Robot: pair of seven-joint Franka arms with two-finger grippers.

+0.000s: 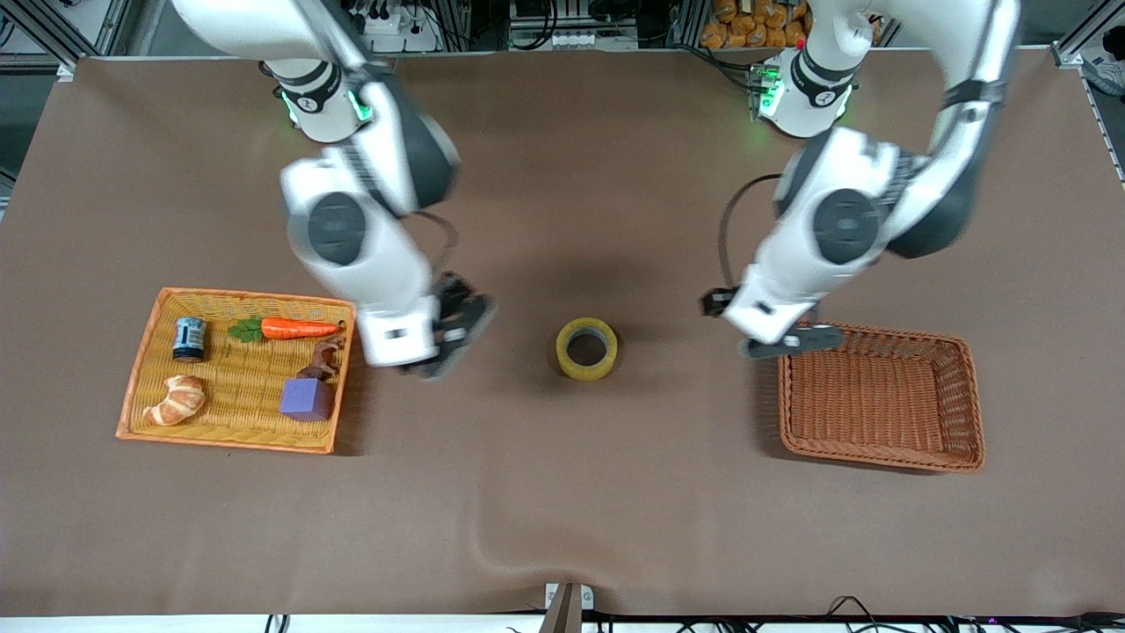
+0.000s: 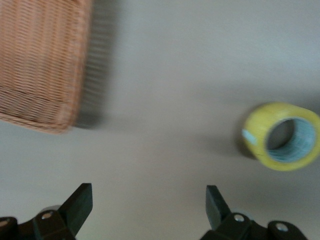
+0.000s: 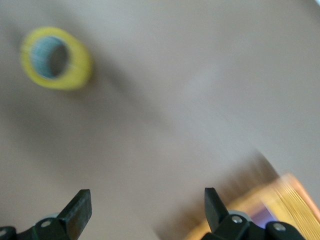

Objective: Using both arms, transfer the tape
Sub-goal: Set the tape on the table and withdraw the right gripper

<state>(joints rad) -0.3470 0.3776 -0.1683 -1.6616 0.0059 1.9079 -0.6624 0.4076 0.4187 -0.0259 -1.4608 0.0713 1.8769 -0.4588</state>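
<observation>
Tape (image 1: pixel 586 349) lies flat on the bare table mid-way between tray (image 1: pixel 141 374) and basket (image 1: pixel 883 444), touching neither gripper. Front view: right gripper (image 1: pixel 457 338) hovers between tray and tape; left gripper (image 1: pixel 795 341) hovers at the basket's rim. Left wrist view: fingers (image 2: pixel 80 202) spread wide, empty; tape (image 2: pixel 283 136) and basket (image 2: pixel 42 65) both in sight. Right wrist view: fingers (image 3: pixel 79 210) likewise apart, tape (image 3: pixel 56 58) well off. Judged progress: tape at mid-table; left-arm pickup and basket placement remain.
</observation>
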